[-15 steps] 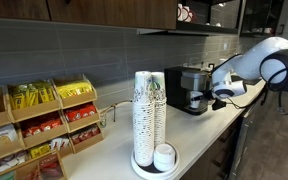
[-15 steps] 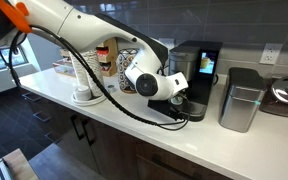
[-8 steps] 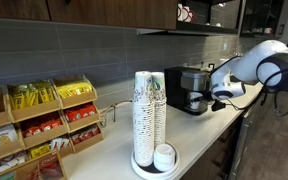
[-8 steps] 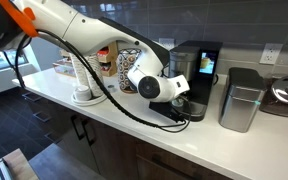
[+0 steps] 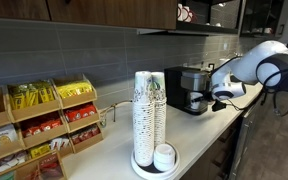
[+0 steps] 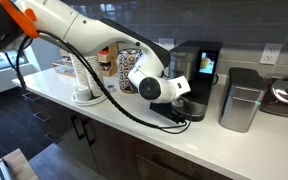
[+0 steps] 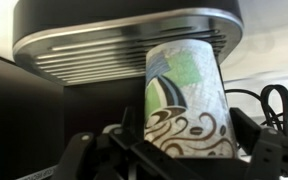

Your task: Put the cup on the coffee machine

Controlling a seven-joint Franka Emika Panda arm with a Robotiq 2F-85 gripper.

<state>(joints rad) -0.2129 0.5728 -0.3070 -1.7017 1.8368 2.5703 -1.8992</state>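
Note:
In the wrist view my gripper [image 7: 187, 152] is open around the cup [image 7: 189, 100], a white paper cup with green and brown print, upright between the fingers. The cup stands right in front of the coffee machine [image 7: 124, 40], on its ribbed silver drip tray. In both exterior views the gripper [image 5: 222, 95] [image 6: 184, 102] is at the open bay of the black and silver coffee machine [image 5: 189, 85] [image 6: 197, 70]. The cup itself is visible there in the first exterior view.
Tall stacks of printed cups [image 5: 149, 108] and a short white stack [image 5: 165, 156] stand on a tray near the counter's front. A snack rack [image 5: 44, 125] is beside them. A silver canister [image 6: 241, 100] stands next to the machine. Black cables [image 6: 169, 120] lie by it.
The arm shifted very slightly toward the machine a second ago. It has held still since then, with the cup still between the open fingers.

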